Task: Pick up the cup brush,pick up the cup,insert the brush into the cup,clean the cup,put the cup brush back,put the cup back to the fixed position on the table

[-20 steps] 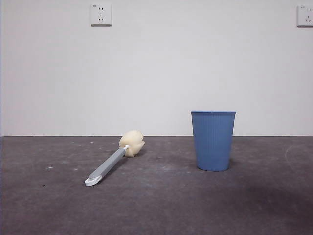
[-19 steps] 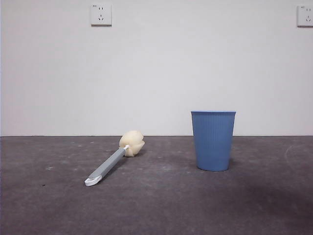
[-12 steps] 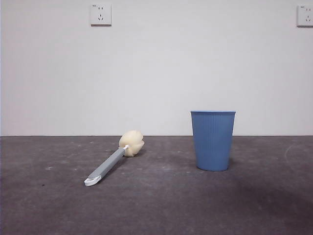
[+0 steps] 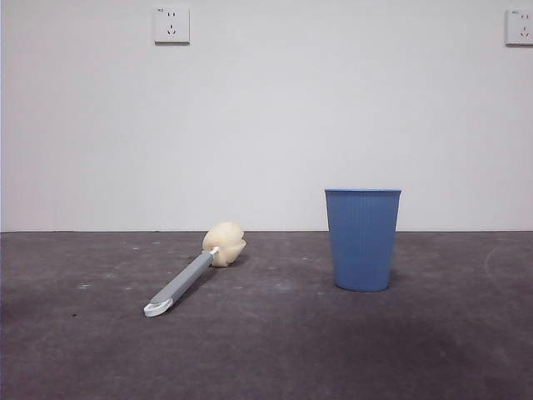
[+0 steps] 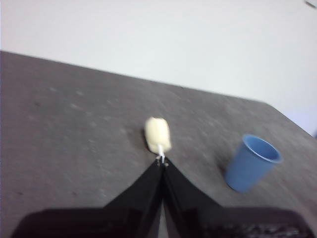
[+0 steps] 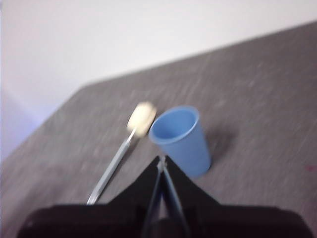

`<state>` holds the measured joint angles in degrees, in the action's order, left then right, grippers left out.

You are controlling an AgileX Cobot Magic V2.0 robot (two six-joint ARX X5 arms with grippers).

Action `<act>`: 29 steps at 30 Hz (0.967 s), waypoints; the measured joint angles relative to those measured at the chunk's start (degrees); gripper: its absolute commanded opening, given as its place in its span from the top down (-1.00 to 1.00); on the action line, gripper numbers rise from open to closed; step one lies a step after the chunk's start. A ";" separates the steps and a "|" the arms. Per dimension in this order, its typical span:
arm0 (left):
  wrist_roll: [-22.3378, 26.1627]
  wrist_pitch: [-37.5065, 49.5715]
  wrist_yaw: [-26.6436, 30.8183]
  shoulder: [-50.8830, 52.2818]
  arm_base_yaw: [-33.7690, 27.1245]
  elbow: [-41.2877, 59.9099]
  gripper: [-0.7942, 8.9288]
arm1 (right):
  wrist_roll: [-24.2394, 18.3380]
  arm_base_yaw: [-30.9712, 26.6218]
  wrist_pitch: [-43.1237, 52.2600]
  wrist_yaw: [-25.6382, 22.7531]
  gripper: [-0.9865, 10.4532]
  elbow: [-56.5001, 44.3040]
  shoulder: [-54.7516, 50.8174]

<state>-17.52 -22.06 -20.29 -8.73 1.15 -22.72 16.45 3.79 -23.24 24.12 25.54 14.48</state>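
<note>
The cup brush (image 4: 193, 278) lies flat on the table (image 4: 275, 350), cream sponge head toward the wall and white looped tip toward the front. The blue ribbed cup (image 4: 362, 239) stands upright to its right, empty. No gripper shows in the front view. In the left wrist view my left gripper (image 5: 161, 164) is shut and hangs above the table, with the cup brush's sponge head (image 5: 157, 134) just beyond its tips and the cup (image 5: 251, 162) off to one side. My right gripper (image 6: 161, 161) is shut too, high above the cup (image 6: 181, 139), with the cup brush (image 6: 125, 146) beside it.
A white wall rises behind the table, with one power socket (image 4: 171, 24) at upper left and another (image 4: 520, 26) at upper right. The table's far edge (image 5: 148, 82) shows in the left wrist view.
</note>
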 measured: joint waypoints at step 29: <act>22.67 -31.91 -18.64 -19.65 0.02 -22.36 -0.34 | -24.17 1.51 -39.34 8.76 -0.24 24.81 21.29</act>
<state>5.15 -53.98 -38.94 -28.38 1.17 -45.08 -7.73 5.30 -62.59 32.88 50.35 35.77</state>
